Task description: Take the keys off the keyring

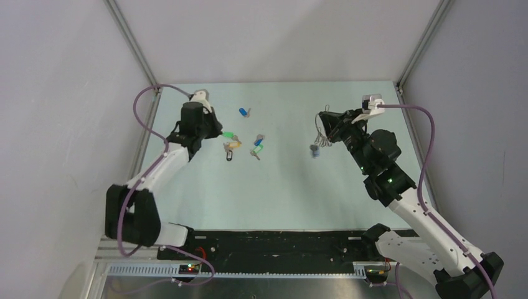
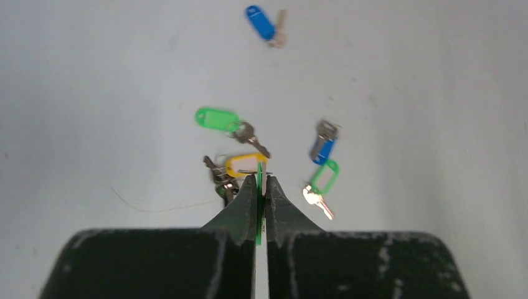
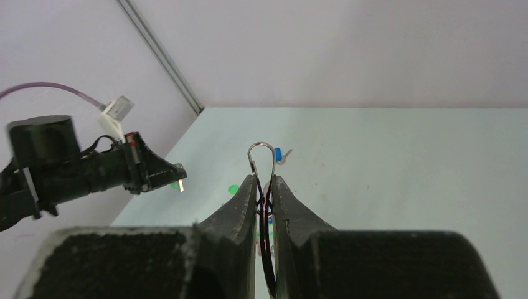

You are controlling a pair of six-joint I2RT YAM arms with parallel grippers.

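**Top view.** Counter (image 1: pixel 292 187): one. Right jaws clenched on the keyring (image 1: pixel 319 135), which is raised well to the right of the yellow tag (image 1: pixel 233 145). One blurred blue-grey key (image 1: pixel 315 150) dangles under the ring. Left jaws sit just left of that tag.

**Left wrist view.** Left jaws clamped on one held green-tagged key (image 2: pixel 259 194), seen edge-on, just beside the yellow tag. Loose around that tag, sharper here than from above:
- two blue-tagged keys (image 2: pixel 260 22) (image 2: pixel 322 147)
- two loose green-tagged keys (image 2: pixel 218 118) (image 2: pixel 324 177)
- one dark bunch (image 2: pixel 218 174)

**Right wrist view.** This view shows the keyring as a silver loop, standing out of the right jaws' tips.
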